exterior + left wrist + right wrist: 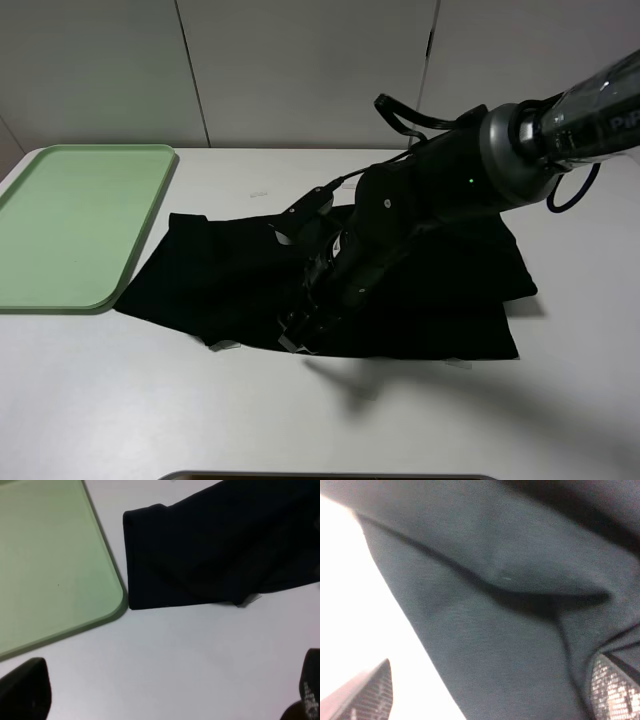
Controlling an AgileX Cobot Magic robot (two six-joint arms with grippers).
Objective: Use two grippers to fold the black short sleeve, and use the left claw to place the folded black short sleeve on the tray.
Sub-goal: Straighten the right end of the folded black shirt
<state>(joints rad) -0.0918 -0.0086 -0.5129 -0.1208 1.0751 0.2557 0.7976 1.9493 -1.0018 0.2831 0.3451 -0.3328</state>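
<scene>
Open desk (110, 400) runs along the near side and left front. Tray (80, 225) rim sits just beside the black short sleeve (220, 280) at its left corner. Right arm (430, 190) slants across the garment's middle, blocking overhead passage there.

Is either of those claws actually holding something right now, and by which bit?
Nothing is held. The right gripper stands open astride the near hem of the black shirt, not closed on it. The left gripper is open over the table.
</scene>
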